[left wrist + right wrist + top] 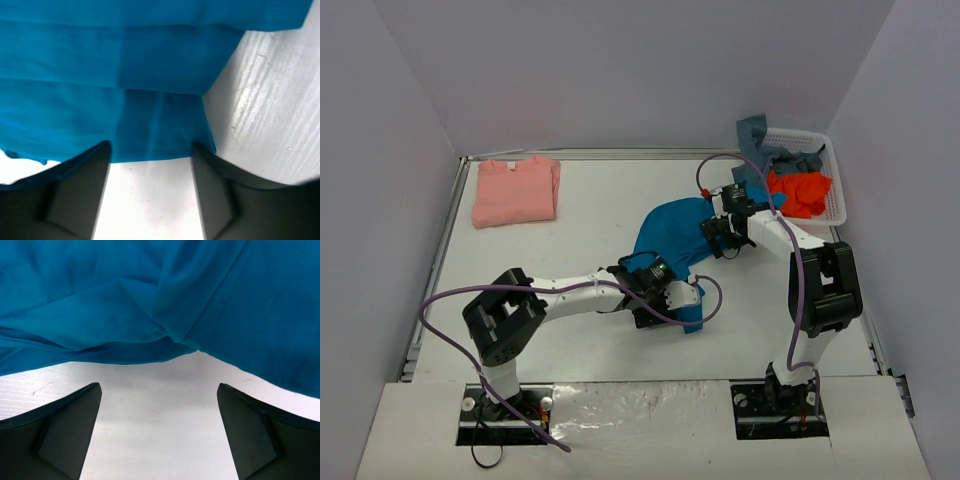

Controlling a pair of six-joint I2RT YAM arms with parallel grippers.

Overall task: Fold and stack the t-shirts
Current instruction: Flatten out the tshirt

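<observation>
You're looking at a plain teal-blue shirt (670,235) on a white counter (570,260), which shows faint grey streaks up close. The folded shirt (515,192) at the far left is plain salmon-pink. Your white lattice basket (836,195) holds a bright orange shirt (800,192) and a grey-blue shirt (758,138). Both arms are white with black joints and purple cables (798,290). The left gripper (150,150) and right gripper (159,390) are dark grey.

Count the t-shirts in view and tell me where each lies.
4: salmon-pink t-shirt folded at far left; teal-blue t-shirt spread mid-table; orange t-shirt and grey-blue t-shirt in the white basket, far right. More may hide underneath.
</observation>
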